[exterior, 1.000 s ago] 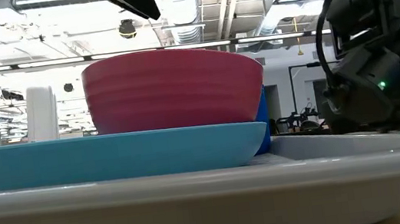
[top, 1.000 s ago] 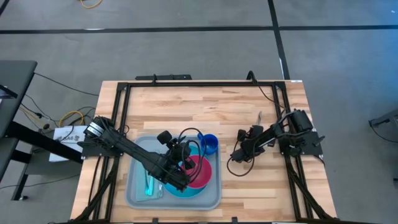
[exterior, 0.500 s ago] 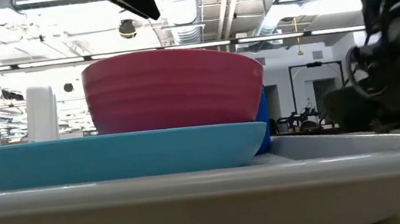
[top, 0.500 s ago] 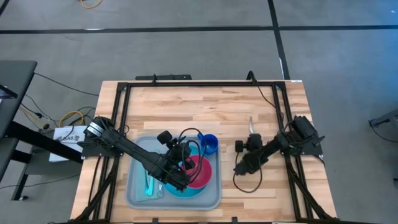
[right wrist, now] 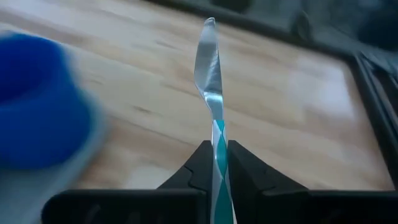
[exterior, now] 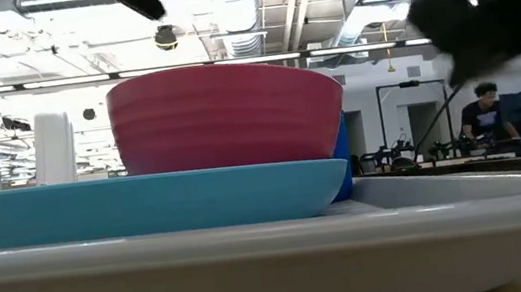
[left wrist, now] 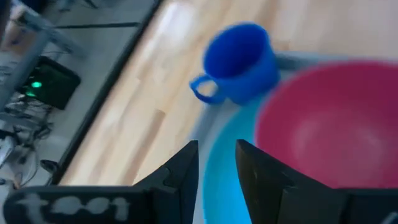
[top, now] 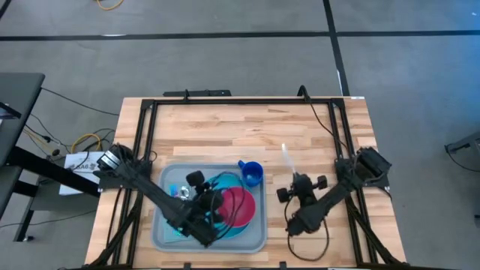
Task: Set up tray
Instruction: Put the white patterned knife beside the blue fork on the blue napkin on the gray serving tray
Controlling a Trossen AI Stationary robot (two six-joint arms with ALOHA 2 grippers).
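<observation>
The tray (top: 165,238) already has a plate (exterior: 138,208), bowl (top: 241,208) and cup (top: 251,174). The right gripper (right wrist: 216,163), beside it, pinches a knife (right wrist: 210,68) not yet placed. The left gripper (left wrist: 216,163) is open.

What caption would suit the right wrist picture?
Right pincer holds a knife above the wooden table, blue mug nearby.

Grey floor (top: 225,60) with dark seams around the wooden table (top: 247,127); exposed ducts (exterior: 252,6) ran overhead, pretty bright.
</observation>
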